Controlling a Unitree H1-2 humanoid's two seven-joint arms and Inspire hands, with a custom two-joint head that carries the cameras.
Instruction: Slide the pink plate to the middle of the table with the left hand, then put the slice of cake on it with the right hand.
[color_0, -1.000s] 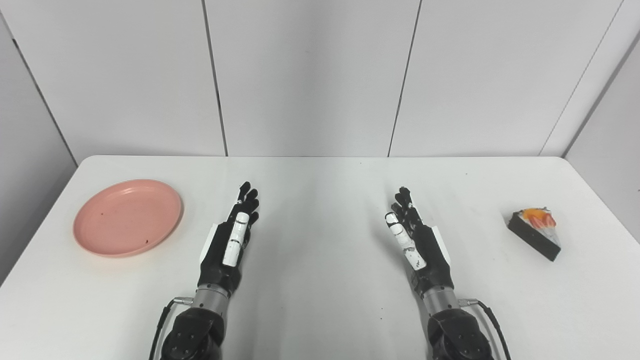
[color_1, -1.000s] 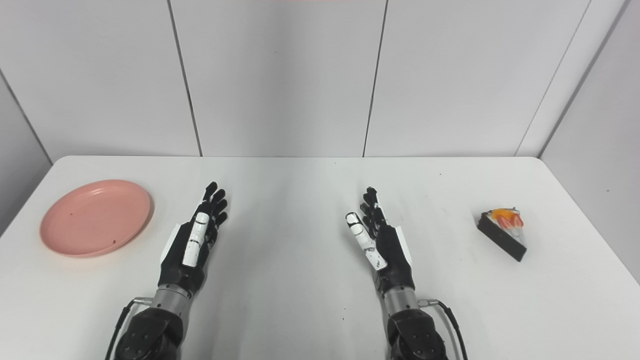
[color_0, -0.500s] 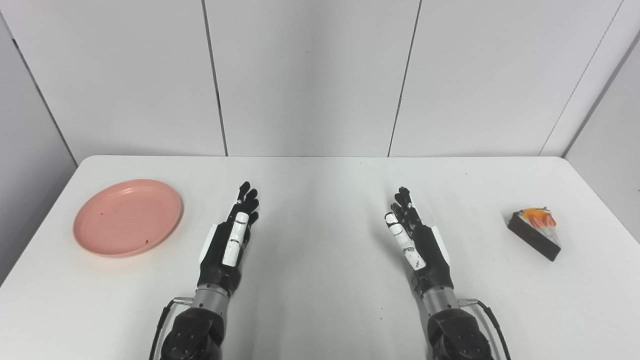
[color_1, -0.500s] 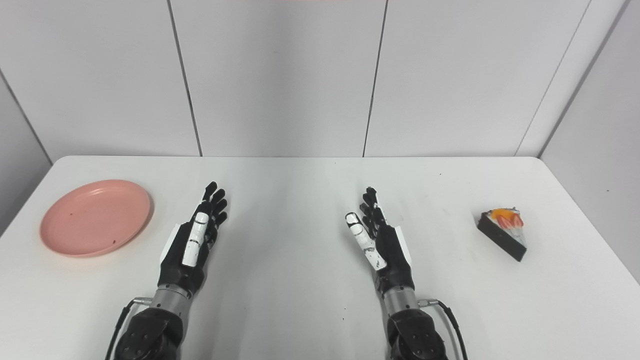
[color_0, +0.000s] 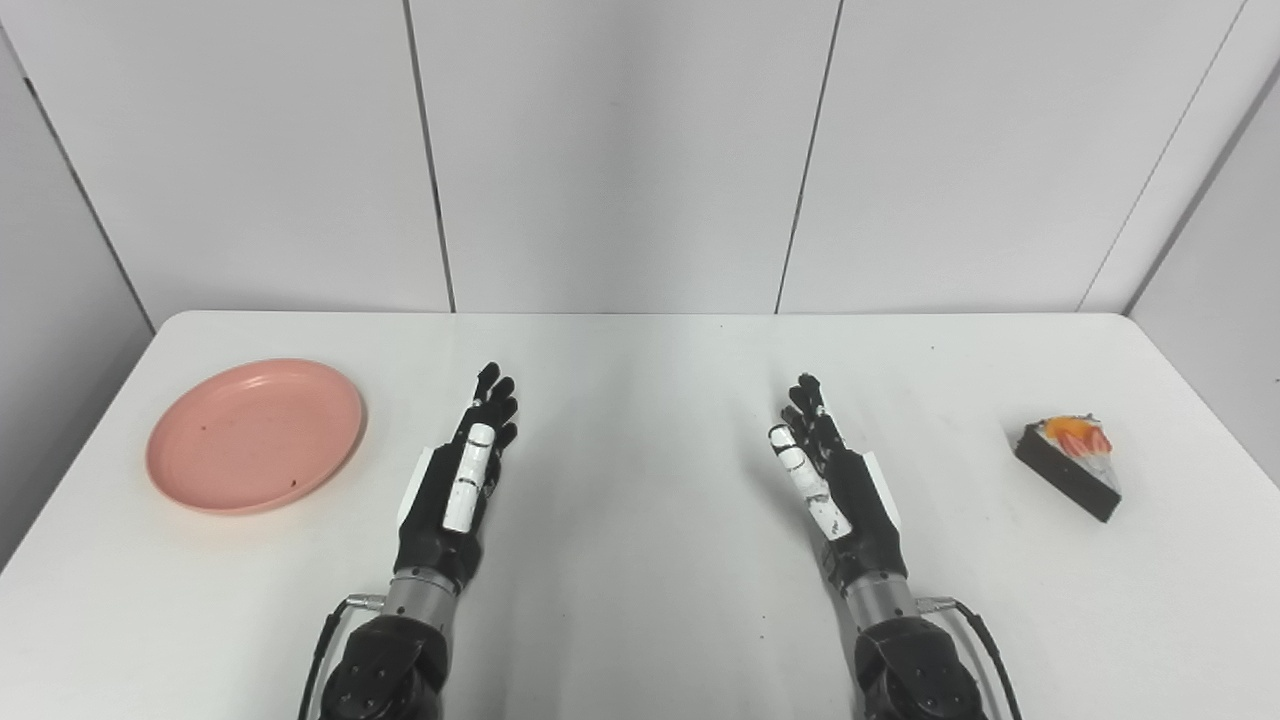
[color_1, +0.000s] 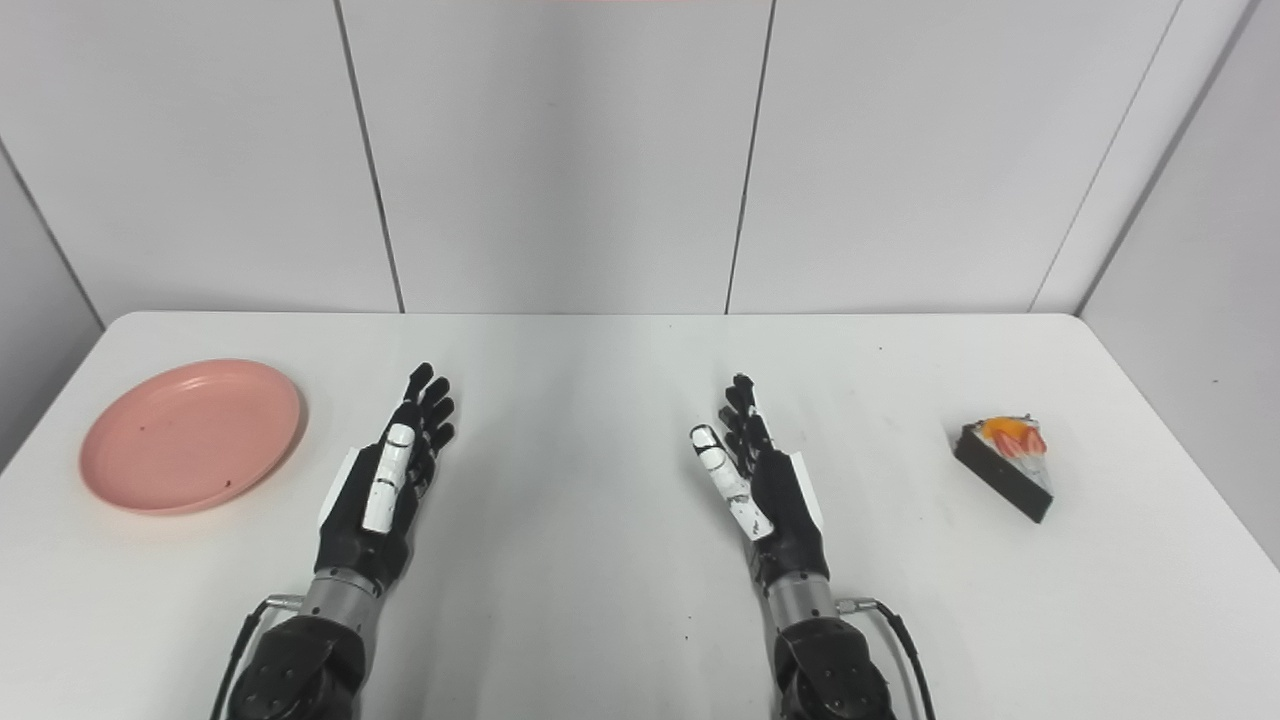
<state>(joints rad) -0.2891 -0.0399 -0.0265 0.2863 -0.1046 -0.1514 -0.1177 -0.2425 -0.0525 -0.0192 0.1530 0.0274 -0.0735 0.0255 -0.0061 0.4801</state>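
A white table (color_0: 640, 620) stands before a pale panelled wall (color_0: 620, 150). The pink plate (color_0: 256, 434) lies flat near the table's left edge, empty, well apart from everything else. The slice of cake (color_0: 1069, 466), dark-sided with red and orange fruit on top, sits near the right edge. Between them, both hands hover low over the near middle of the table, thumb side up. The left hand (color_0: 459, 480) has its fingers stretched out straight toward the far side and holds nothing; it is to the right of the plate, not touching it. The right hand (color_0: 832, 480) is likewise stretched out and empty, well left of the cake.
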